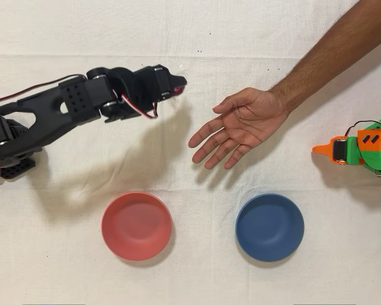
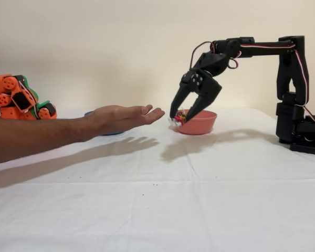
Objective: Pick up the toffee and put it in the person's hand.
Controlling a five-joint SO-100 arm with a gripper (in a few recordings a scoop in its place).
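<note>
- Overhead view, far left: black arm's base at the frame edge, links stretched rightward above the cloth-covered table (image 1: 197,25), likely to carry its load across to the waiting palm.
- Next along: gripper (image 1: 178,88) at the end of that reach, clenched on the toffee (image 1: 177,91), only a speck of red showing between the tips from above.
- Below: red bowl (image 1: 136,225) and, further right, blue bowl (image 1: 269,227), both empty and near the front edge, seemingly out of the transfer path.
- Centre right: the person's hand (image 1: 241,124) palm up, fingers spread toward the gripper, forearm entering from the top right corner; a clear gap between fingertips and gripper, so delivery not yet made.
- Far right: idle orange arm.
- Fixed view, sides reversed: hand (image 2: 123,116) held flat and off the table, evidently offered as a landing place.
- To its right: gripper (image 2: 180,116) angled steeply down from a high, folded elbow, toffee (image 2: 180,117) pinched at the tips, lifted off the cloth, just beside the fingertips, at about palm height.
</note>
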